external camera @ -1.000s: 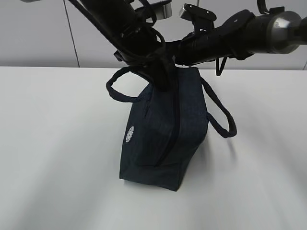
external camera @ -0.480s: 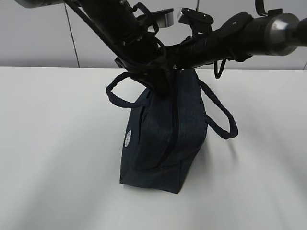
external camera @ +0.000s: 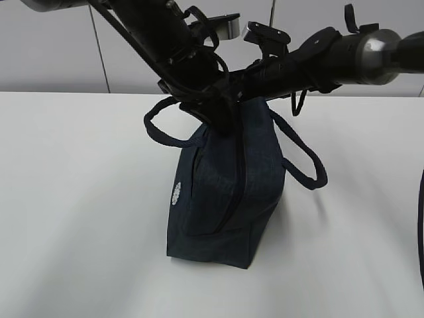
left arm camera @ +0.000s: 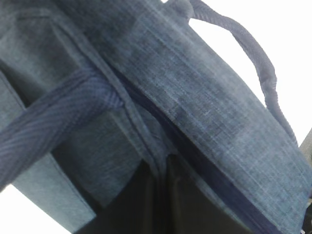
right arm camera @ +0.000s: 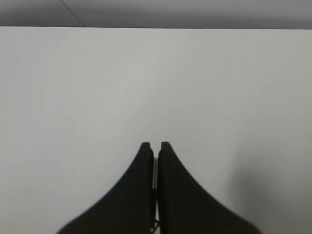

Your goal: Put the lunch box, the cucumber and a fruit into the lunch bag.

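The navy lunch bag [external camera: 218, 192] stands on end in the middle of the white table [external camera: 79, 199], its zipper line [external camera: 242, 162] running down the side facing the exterior view. My left gripper [external camera: 222, 118] comes down from the upper left and is shut on the fabric at the bag's top. In the left wrist view its dark fingers [left arm camera: 141, 204] pinch a seam of the bag [left arm camera: 204, 112]. My right gripper [right arm camera: 155, 145] is shut, with only bare table beyond its tips; that arm [external camera: 331, 56] reaches across to the bag's top. The lunch box, cucumber and fruit are out of view.
Two loop handles hang off the bag, one to the left [external camera: 159, 129] and one to the right [external camera: 305, 165]. A small white round logo [external camera: 176, 193] marks the bag's left side. A grey panelled wall [external camera: 53, 46] runs behind the table.
The right arm has shifted a little lower over the bag's top. The bag's left side has barely changed. Both grippers stayed shut.
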`<state>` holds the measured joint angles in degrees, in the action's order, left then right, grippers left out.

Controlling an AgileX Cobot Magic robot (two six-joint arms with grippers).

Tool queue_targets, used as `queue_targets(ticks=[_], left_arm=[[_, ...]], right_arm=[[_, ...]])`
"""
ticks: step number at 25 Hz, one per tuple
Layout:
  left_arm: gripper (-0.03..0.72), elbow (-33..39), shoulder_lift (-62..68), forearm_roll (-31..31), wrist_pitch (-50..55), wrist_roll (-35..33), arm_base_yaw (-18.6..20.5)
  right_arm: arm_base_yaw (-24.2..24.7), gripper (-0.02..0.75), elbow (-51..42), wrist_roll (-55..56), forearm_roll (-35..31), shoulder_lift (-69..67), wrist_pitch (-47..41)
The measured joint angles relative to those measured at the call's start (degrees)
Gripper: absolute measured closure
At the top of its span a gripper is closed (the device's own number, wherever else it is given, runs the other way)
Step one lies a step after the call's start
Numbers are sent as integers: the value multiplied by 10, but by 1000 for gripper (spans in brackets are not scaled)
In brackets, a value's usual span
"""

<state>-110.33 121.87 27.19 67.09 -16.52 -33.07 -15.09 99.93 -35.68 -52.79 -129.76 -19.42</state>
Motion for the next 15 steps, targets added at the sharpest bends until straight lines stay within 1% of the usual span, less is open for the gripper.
queue_targets(ticks=[9, 15], left_arm=[[697, 0, 0, -4, 1, 0, 0], [697, 0, 0, -7, 12, -1, -7]], right_arm=[[0, 738, 3, 0, 8, -3, -8], [1, 738, 21, 0, 42, -3, -59]])
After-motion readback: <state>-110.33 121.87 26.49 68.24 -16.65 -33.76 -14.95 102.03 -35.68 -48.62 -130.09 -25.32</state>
